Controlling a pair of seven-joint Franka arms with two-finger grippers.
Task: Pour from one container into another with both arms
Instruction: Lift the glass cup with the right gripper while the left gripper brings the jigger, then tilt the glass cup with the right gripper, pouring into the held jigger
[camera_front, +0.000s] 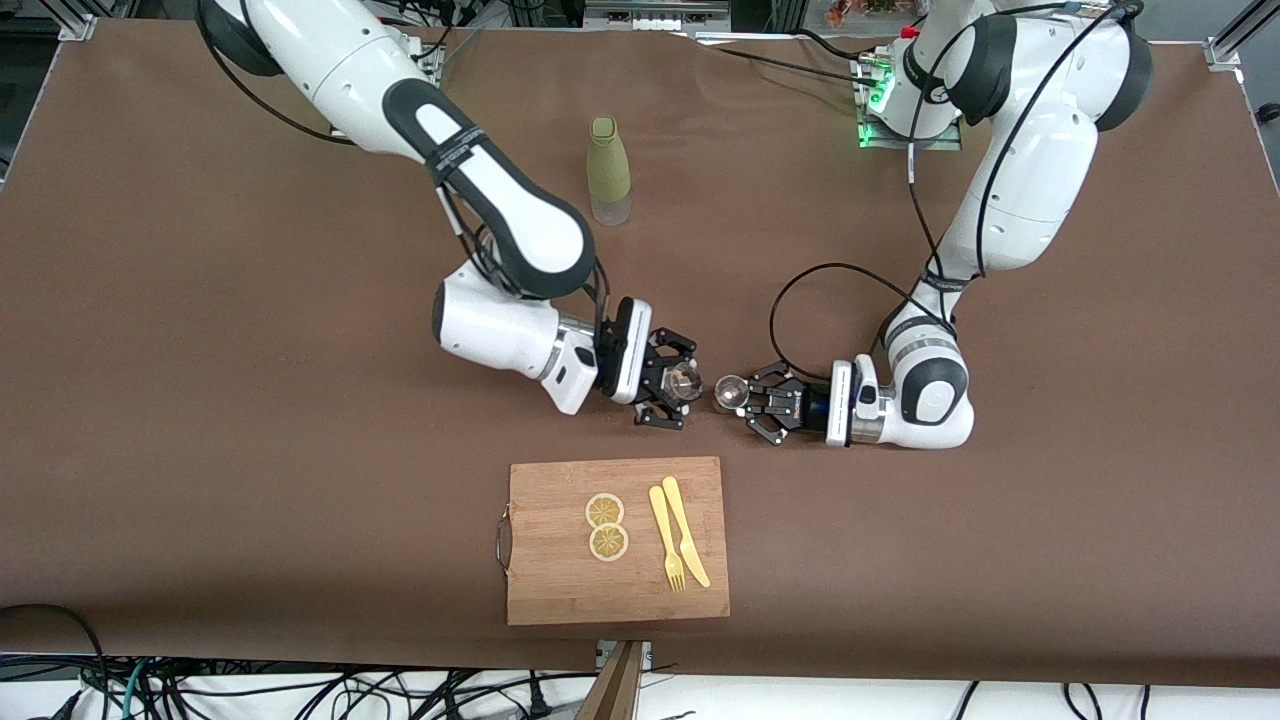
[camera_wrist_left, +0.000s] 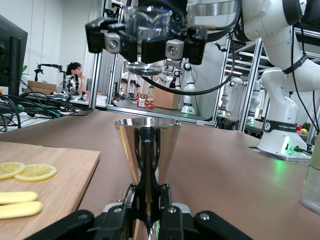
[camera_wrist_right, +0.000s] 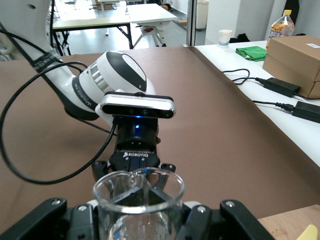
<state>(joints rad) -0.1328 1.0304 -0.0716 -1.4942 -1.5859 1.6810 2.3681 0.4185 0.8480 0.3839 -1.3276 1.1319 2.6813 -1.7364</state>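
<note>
- The front view showed two white arms meeting over the brown table (camera_front: 200, 400), with one green bottle (camera_front: 609, 172) standing farther from the front camera than the grippers.
- Only the left wrist view revealed the shape of the metal cone cup (camera_wrist_left: 147, 150), upright above the table.
- Only the right wrist view looked down into the clear glass beaker (camera_wrist_right: 138, 200).
- One cutting board (camera_front: 560, 590) lay nearer the camera, bearing two lemon slices (camera_front: 606, 526), one fork (camera_front: 667, 540) and one knife (camera_front: 685, 530).
- The left gripper (camera_front: 760, 400) was clamped on the metal cone cup.
- The right gripper (camera_front: 668, 385) was clamped on the glass beaker, held above the cone cup.
</note>
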